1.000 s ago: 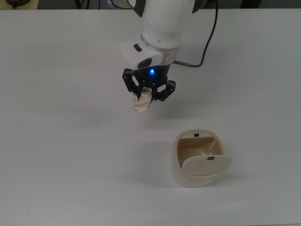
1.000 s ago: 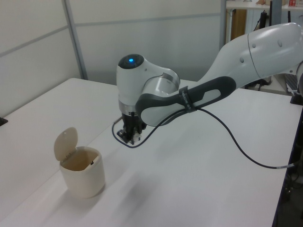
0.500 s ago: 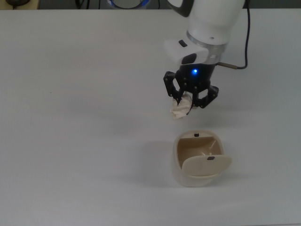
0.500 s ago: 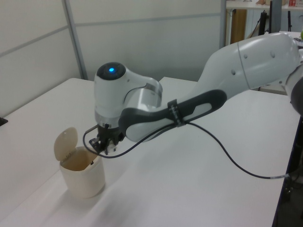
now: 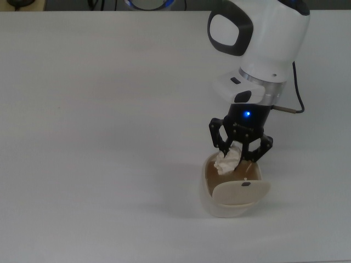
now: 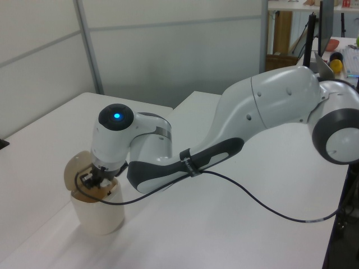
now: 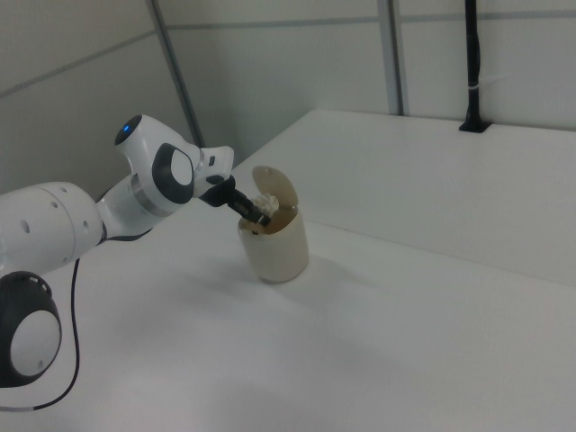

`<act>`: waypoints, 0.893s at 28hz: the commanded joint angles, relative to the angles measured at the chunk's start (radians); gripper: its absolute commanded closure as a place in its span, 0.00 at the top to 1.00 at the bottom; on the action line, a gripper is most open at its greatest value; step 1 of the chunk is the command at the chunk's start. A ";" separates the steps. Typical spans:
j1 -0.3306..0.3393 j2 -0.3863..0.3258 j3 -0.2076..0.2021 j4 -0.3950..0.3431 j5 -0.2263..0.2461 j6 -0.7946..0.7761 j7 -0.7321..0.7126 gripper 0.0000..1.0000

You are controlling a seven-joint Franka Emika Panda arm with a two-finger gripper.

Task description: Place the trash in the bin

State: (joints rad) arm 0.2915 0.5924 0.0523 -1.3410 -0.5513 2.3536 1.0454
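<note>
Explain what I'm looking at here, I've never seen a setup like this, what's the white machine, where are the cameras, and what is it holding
The white machine is a robot arm with jointed segments, mounted by a white table. At its tip is a gripper, a black two-finger clamp whose jaws are shut on a small crumpled wad of tissue, the trash.

The three pictures show one moment from different cameras. The top view looks down on the table. The left view and the right view look across it from two sides.

The only other thing on the table is a small cream bin with its flap lid open. The wad is held right over the bin's opening, at about rim level, and has not been let go. A dark cable hangs along the arm.
</note>
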 commanded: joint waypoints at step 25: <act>0.008 -0.121 -0.005 -0.003 0.206 -0.204 -0.212 1.00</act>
State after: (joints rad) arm 0.3032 0.6024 0.0507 -1.2555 -0.5500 2.2867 1.0349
